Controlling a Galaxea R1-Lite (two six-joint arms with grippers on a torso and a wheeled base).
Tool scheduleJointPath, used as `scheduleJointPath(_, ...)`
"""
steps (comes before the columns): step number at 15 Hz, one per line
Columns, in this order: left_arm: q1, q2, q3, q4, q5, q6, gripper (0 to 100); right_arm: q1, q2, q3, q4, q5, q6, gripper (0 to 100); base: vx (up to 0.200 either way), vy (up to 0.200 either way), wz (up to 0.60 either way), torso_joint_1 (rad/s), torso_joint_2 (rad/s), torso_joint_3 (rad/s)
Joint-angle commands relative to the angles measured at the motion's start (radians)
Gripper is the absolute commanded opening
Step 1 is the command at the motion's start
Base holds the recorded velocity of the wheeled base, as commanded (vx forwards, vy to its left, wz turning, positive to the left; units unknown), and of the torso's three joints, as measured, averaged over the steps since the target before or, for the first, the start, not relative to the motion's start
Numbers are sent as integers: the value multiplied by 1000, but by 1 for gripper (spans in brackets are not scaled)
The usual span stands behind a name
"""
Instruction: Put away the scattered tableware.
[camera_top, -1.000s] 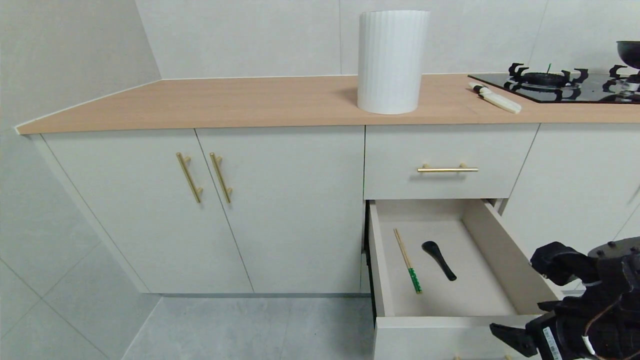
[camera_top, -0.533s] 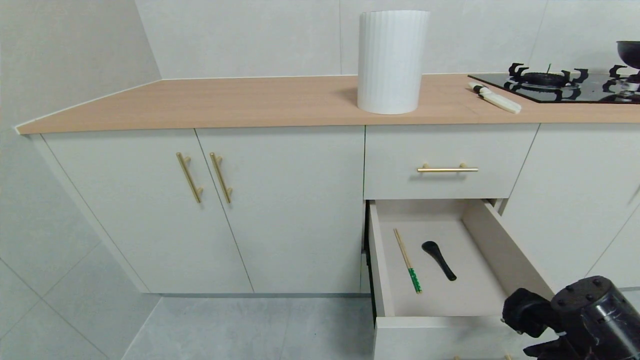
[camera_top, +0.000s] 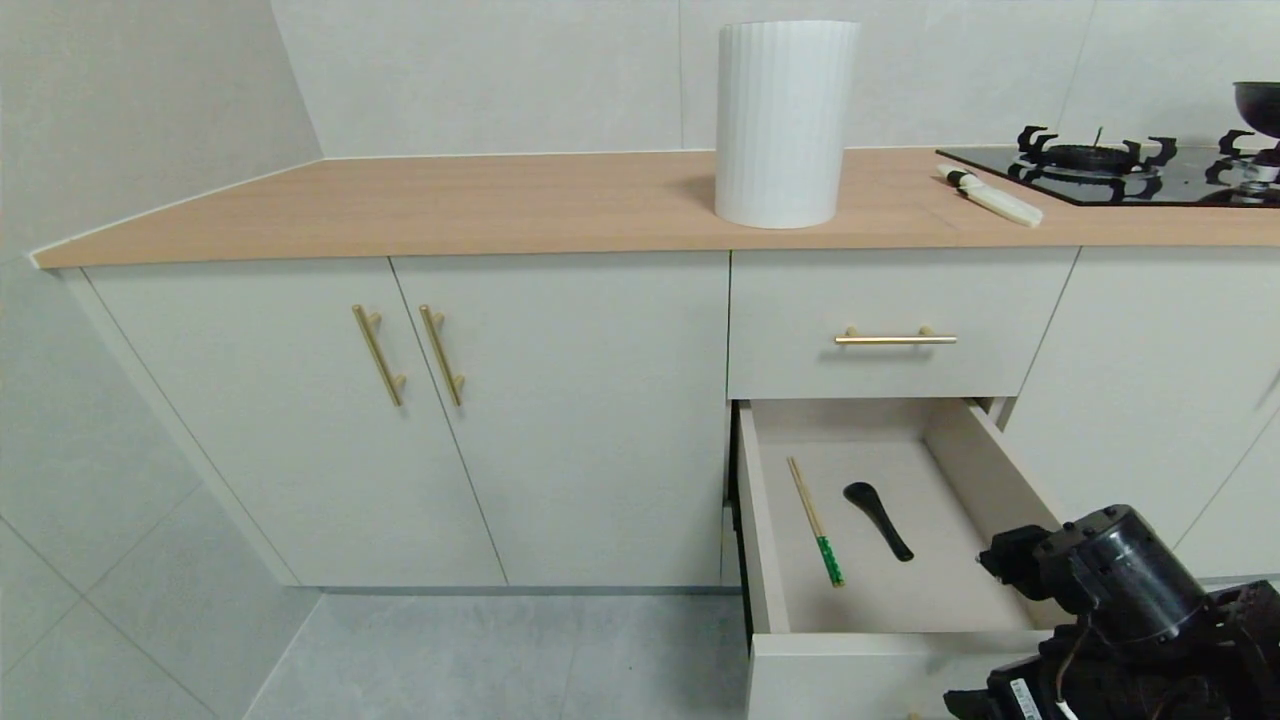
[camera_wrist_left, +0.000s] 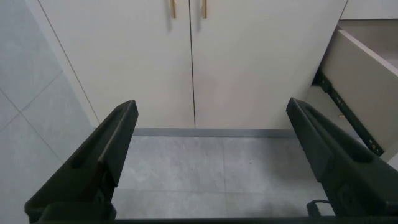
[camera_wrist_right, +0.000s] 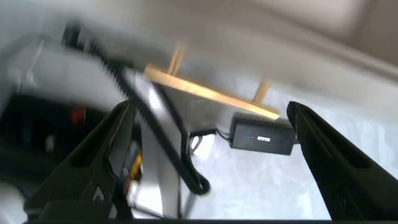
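Pale cabinets ran under a wooden countertop, where a tall white ribbed canister stood and a slim white utensil lay just beside the hob. Below the counter, the lower drawer was pulled out. A pair of chopsticks and a black spoon lay side by side on its floor, near each other but apart.

The right claw was spread wide and held nothing. The drawer's brass handle sat framed between its fingers in the wrist view, though the blur hid whether anything touched. The left claw was also released and empty, hanging low before the double cabinet doors and the floor.

Two pieces looked stowed, so the step in hand seemed to be dealing with the drawer front. If the utensil on the counter counted as tableware, the next move called for fetching it before pushing the drawer home squarely by its front or handle.
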Motion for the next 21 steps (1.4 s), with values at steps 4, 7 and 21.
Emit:
scheduleJointPath(4, 0, 0, 0, 0, 1, 0, 100, -9, 47, -47, -5, -20, 47, 100, 0, 0, 0, 0, 0, 0)
scheduleJointPath(7, 0, 0, 0, 0, 1, 0, 100, -55, 86, -78, -8, -21, 71, 100, 0, 0, 0, 0, 0, 0)
scheduleJointPath(21, 0, 0, 0, 0, 1, 0, 100, -87, 213, -299, -31, -37, 50, 100, 0, 0, 0, 0, 0, 0)
